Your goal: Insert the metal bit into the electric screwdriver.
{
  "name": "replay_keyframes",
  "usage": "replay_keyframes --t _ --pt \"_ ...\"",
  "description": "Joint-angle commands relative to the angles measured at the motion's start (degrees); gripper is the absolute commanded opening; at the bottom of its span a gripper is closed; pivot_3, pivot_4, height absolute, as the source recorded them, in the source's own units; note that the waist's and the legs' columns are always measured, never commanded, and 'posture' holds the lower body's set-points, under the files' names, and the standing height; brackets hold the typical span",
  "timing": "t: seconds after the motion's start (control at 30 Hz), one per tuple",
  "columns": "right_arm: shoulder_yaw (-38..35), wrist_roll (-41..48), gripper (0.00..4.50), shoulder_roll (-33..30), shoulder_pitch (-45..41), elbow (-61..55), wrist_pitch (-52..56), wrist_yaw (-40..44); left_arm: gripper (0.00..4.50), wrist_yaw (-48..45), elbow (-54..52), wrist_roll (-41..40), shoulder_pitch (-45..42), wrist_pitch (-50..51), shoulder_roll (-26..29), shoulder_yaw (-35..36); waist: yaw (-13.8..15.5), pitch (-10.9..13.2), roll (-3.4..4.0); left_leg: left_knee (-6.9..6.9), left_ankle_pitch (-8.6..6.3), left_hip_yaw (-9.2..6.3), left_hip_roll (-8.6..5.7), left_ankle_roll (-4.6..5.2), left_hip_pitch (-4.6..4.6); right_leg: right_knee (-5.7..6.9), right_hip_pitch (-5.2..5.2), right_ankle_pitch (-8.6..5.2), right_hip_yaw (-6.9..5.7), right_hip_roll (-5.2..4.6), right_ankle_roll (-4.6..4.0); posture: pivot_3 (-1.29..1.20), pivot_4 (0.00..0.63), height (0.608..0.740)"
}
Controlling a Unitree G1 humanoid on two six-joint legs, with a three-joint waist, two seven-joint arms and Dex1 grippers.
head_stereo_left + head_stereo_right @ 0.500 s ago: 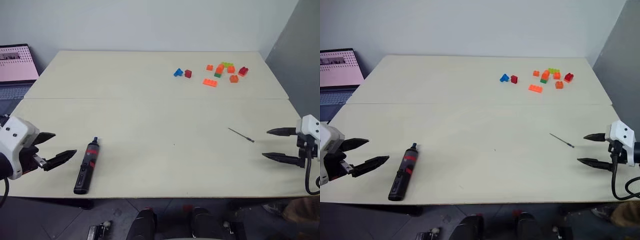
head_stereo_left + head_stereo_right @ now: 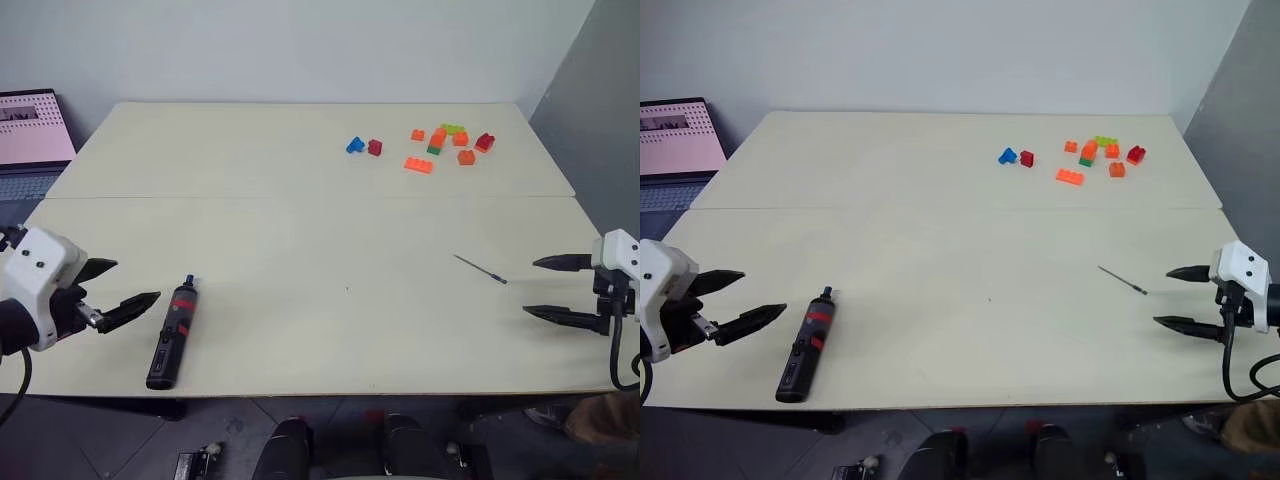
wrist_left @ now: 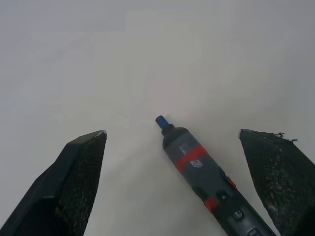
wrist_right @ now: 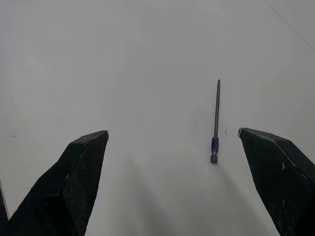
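Tabletop (image 2: 300,240): pale, two-panelled, carrying every item listed. Risk noted: its smooth face gives nothing to stop a round object from rolling once nudged.

Left gripper (image 2: 125,292): released, jaws spread wide, empty, hovering at the near left edge. Risk judged: a finger coming down on the barrel, rather than beside it, would roll the tool away or spin it off line.

Right gripper (image 2: 553,289): released, jaws wide apart, empty, at the near right edge. Risk judged: so thin a rod lying flat may be pressed against the surface and flicked aside, or pinched off-centre and left tilted, which would spoil alignment with the socket.

Electric screwdriver (image 2: 172,333): black with a red band, lying flat at the near left, tip pointing far. It is placed just to the right of the left gripper, apart from it; in the left wrist view it lies between the open fingers.

Toy bricks (image 2: 440,144): a small coloured cluster at the far right, well apart from both tools; no interference expected.

Metal bit (image 2: 480,269): a thin dark rod lying flat at the right, near the right gripper and slightly to its left and farther away, untouched. Screwdriver and bit lie well apart.
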Motion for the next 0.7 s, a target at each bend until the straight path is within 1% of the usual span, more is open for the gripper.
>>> replay_keyframes --t 0.03,0.17,0.23,0.3,0.4,0.53,0.7 --pt "0.96 2.58 4.46 1.72 -2.51 -4.02 1.94 -0.3 4.5 4.84 -0.79 -1.0 -3.11 3.76 -1.77 -0.02 -0.08 0.0 0.0 0.0 0.0 0.02 -0.01 0.0 0.02 0.02 0.0 0.0 0.02 0.0 0.0 0.0 0.15 0.74" --pt "3.35 4.97 4.46 3.9 -5.52 -7.4 5.17 -0.18 4.5 10.6 0.44 -1.49 -7.68 11.1 -2.2 -1.02 -0.04 0.01 -0.01 0.02 0.0 -0.05 -0.01 0.0 0.01 0.05 0.0 0.01 -0.02 0.02 0.02 0.0 0.15 0.74" --pt "5.7 7.67 4.46 6.27 -9.1 -10.27 8.21 -0.27 4.5 14.27 1.94 -2.03 -12.13 16.64 -2.24 -2.17 -0.07 0.01 -0.02 0.03 0.0 -0.08 -0.02 0.0 0.01 0.08 0.0 0.02 -0.03 0.04 0.04 0.0 0.15 0.74" --pt "8.05 9.47 4.46 8.97 -13.1 -11.82 10.37 -0.63 4.5 16.17 2.19 -2.19 -14.86 22.51 -0.98 -4.75 -0.15 0.02 -0.03 0.05 0.01 -0.13 -0.03 0.0 0.02 0.13 0.0 0.03 -0.04 0.05 0.07 0.0 0.15 0.74" --pt "10.39 9.81 4.46 11.7 -16.84 -12.05 11.06 -0.31 4.5 16.17 1.58 -4.83 -18.1 28.15 -1.2 -6.22 -0.16 0.02 -0.04 0.05 0.01 -0.19 -0.05 0.0 0.04 0.17 0.0 0.04 -0.01 0.07 0.08 0.0 0.15 0.74" --pt "15.15 9.37 4.46 15.08 -21.71 -10.94 10.75 2.57 4.5 16.03 1.65 -6.19 -20.18 34.06 0.57 -9.69 -0.13 0.05 -0.11 0.03 0.01 -0.25 -0.07 -0.02 -0.01 0.15 -0.04 0.06 -0.01 0.06 0.07 0.0 0.15 0.74" --pt "19.33 7.88 4.46 18.38 -26.3 -8.0 8.89 5.47 4.5 15.95 3.3 -6.31 -22.71 36.38 2.24 -12.22 -0.13 0.08 -0.16 0.01 -0.01 -0.33 -0.09 -0.05 -0.06 0.16 -0.12 0.06 -0.01 0.05 0.07 0.0 0.15 0.74"
